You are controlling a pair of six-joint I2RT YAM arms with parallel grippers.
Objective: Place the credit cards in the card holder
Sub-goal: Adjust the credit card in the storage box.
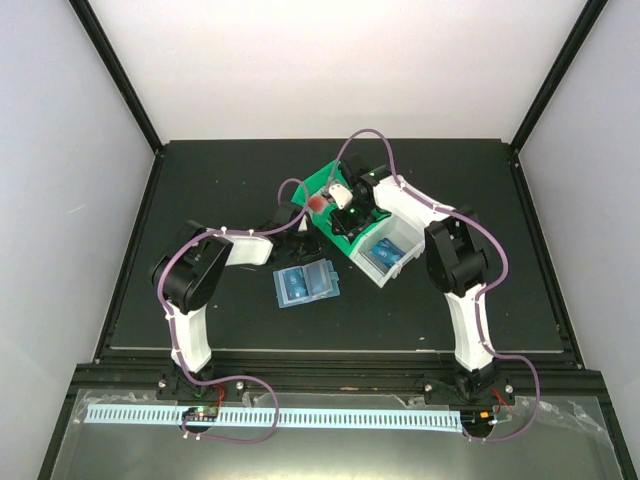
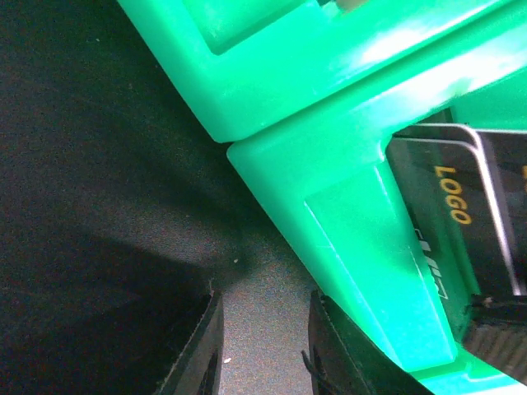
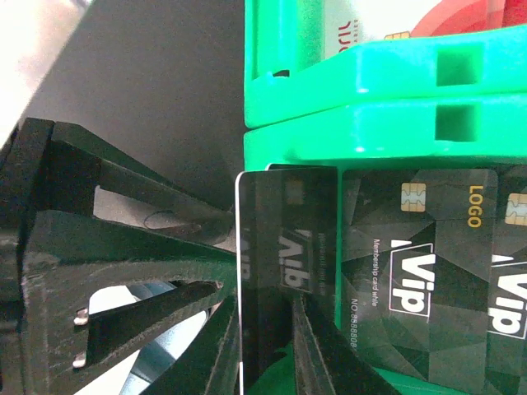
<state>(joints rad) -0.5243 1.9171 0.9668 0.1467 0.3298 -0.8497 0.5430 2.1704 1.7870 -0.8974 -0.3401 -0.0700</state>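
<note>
Across the black surface [image 1: 200, 180], the bulkiest risk is the arms themselves. Both reach into the same small area at the green bin [image 1: 322, 181], and the right wrist view shows the other arm's dark frame close on its left. A sideways swing from either could knock them together, I judge.

The green bin sits against a white bin [image 1: 372, 270], and neither looks fastened down. The left pincer [image 2: 263, 329] hangs with its fingers apart and nothing between them, one finger just beside the green bin's outer wall. A small drift there could shove the bin and disturb the right arm's pull.

The card holder [image 1: 307, 283] lies near the bins but apart from them. It appears to be spread open, and no pincer touches it. With nothing pinning it, a card pushed at a sleeve would probably slide the whole booklet rather than go in.

The right pincer [image 3: 265, 317] is not yet closed on a dark card [image 3: 284, 247], which stands on edge beside the dark cards [image 3: 420, 247] lying flat in the bin. Whether it has cleared the bin I cannot tell. Once held, it may twist or slip if its edge catches the green wall above it.
</note>
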